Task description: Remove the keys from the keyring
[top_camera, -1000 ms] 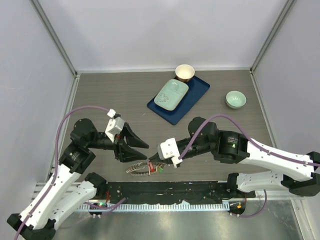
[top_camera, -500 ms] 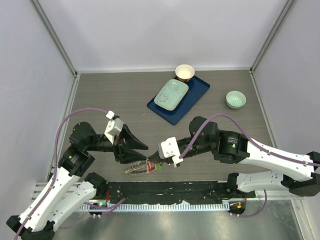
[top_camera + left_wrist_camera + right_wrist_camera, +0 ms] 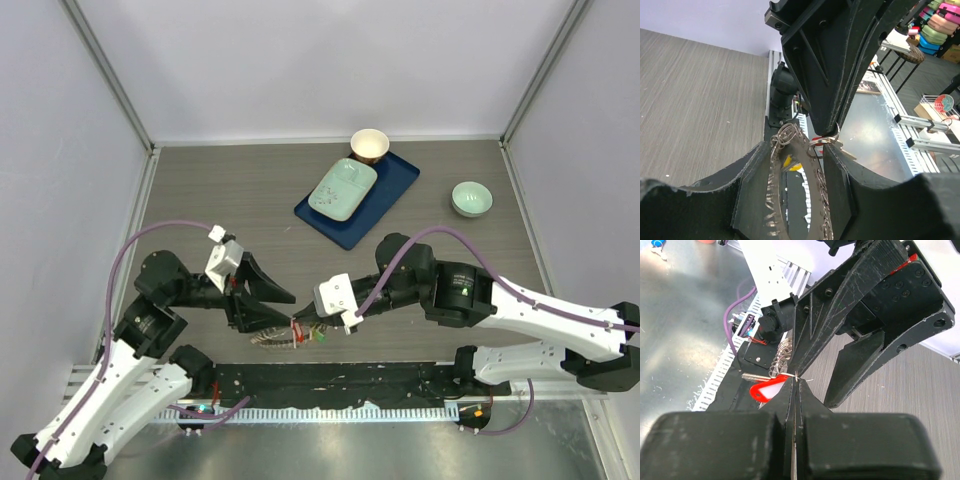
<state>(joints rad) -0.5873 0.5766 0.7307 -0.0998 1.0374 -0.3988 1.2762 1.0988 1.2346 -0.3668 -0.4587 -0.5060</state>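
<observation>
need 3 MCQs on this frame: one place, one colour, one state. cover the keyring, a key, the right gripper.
1. Where is the keyring?
A) on the blue tray
B) beside the green bowl
C) hanging from the right gripper

2. What colour is the key head beside the right gripper in the right wrist view?
A) red
B) blue
C) white

3. The right gripper is:
A) wide open
B) shut
C) out of view

Answers:
1. C, it hangs from the right gripper, between the two arms.
2. A, a red plastic head shows just left of the tips.
3. B, no gap shows at its tips, which pinch a small ring.
</observation>
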